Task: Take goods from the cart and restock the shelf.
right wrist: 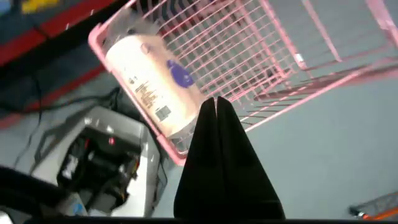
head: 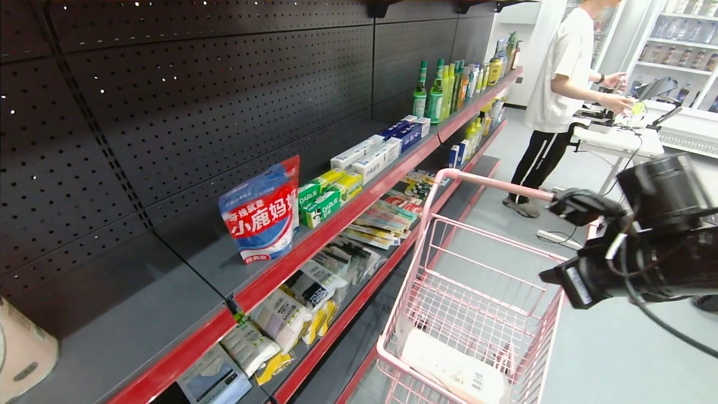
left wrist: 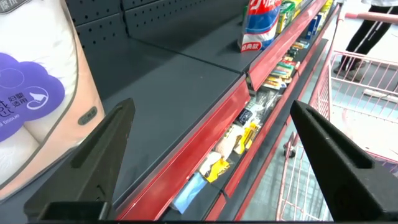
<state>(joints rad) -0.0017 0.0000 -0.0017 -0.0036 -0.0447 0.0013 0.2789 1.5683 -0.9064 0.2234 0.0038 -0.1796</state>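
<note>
Left claw (left wrist: 211, 107) first: it is spread wide with nothing between its fingers (left wrist: 93, 162), and it hovers low over the dark top board of the shelf (left wrist: 180, 81). Just beside one finger a white roll pack (left wrist: 37, 93) with a purple cloud mark stands on that board. I can't tell whether the finger touches it.

Well ahead of this claw, farther along the same board, a blue, red and white pouch (left wrist: 261, 22) stands upright. Past it I've got green boxes (head: 328, 196), then white and blue boxes (head: 373, 157). Far off there's a cluster of green bottles (head: 443, 90). Below the claw, under the red edge strip, the lower tier holds flat packets (left wrist: 249, 124) lying side by side.

Over to the right claw (right wrist: 216, 109): it is clenched, fingers pressed tip to tip and gripping nothing. It hangs above the pink cart (right wrist: 273, 56), which stands in the aisle just beside the shelf, off to this claw's left. Beneath the claw, at the end of the basket nearest me, a second roll pack (right wrist: 149, 87) lies on its side against the wire wall with its printed face up. The claw tips are clear of it, with open air between them. There's grey floor under the cart's wire mesh.
</note>
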